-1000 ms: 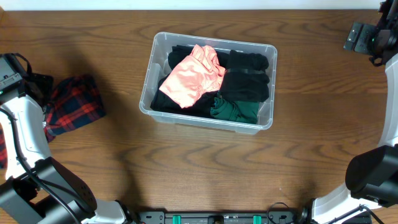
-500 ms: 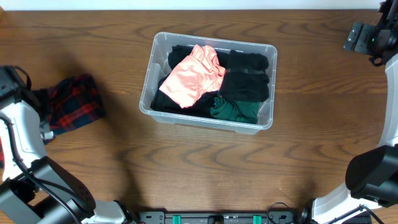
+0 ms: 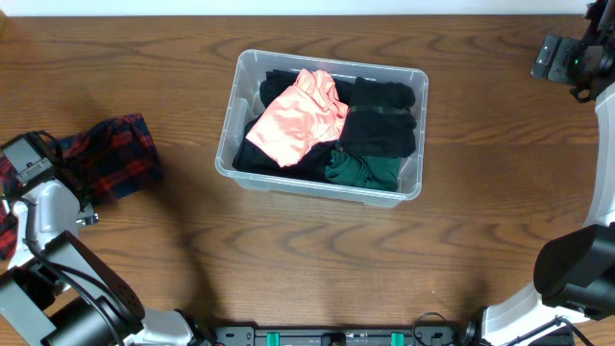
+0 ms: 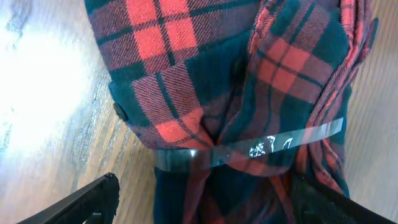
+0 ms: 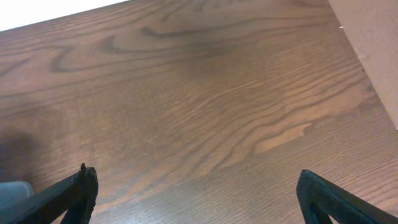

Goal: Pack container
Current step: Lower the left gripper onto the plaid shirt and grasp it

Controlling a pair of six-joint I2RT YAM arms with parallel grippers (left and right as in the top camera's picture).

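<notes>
The container (image 3: pixel 233 113) is a clear bin at the table's middle. It holds a pink garment (image 3: pixel 298 115), black clothes (image 3: pixel 380 120) and a green piece (image 3: pixel 363 168). A red and dark plaid garment (image 3: pixel 120 159) lies crumpled on the table at the left. My left gripper (image 3: pixel 67 168) is over its middle. In the left wrist view the left gripper (image 4: pixel 205 183) stands open, its fingers on either side of the plaid cloth (image 4: pixel 236 93). My right gripper (image 3: pixel 567 58) is at the far right corner, and the right gripper (image 5: pixel 196 177) is open over bare wood.
A shiny clear strip (image 4: pixel 280 143) crosses the plaid cloth. The table's far edge (image 5: pixel 56 15) shows as a white band. Bare wood (image 3: pixel 288 259) lies in front of the bin.
My left arm has moved toward the near edge and over the plaid garment's middle. Its jaws have narrowed slightly. The right arm and the bin have not moved.
</notes>
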